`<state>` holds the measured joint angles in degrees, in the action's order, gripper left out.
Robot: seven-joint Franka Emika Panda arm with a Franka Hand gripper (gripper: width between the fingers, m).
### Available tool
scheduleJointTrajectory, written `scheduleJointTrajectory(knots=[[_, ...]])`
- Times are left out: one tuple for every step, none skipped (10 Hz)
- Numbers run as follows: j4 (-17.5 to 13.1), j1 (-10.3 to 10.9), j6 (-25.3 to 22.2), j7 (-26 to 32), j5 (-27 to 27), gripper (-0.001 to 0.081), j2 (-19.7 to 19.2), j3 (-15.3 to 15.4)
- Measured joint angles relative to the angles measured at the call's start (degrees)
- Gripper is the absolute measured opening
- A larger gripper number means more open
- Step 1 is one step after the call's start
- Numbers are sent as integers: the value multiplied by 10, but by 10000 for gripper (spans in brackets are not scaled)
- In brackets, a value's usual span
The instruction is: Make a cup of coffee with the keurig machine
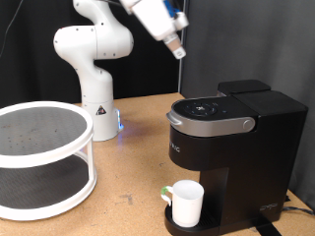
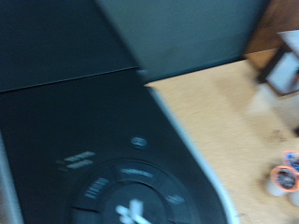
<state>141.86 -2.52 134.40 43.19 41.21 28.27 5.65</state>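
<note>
The keurig machine stands on the wooden table at the exterior view's right, with its lid down and its grey lid handle and button panel at its left end. The white cup stands upright on the drip tray under the spout. My gripper hangs tilted in the air above the machine, a little towards the exterior view's left of it, touching nothing. No object shows between its fingers. The blurred wrist view looks down on the machine's button panel; no fingers show there.
A white two-tier round shelf stands at the exterior view's left. The robot's base is behind it. In the wrist view, small pods lie on the wooden table beside the machine.
</note>
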Motion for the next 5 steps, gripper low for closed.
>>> scheduleJointTrajectory(knots=[[-27,0,-42,-20,-34,800,-12,8],[-51,-4,-67,-31,-53,800,-34,11],[-48,-3,-56,-30,-47,800,-33,11],[-46,-3,-39,-27,-46,800,-33,13],[-47,-3,-20,-25,-63,800,-33,19]])
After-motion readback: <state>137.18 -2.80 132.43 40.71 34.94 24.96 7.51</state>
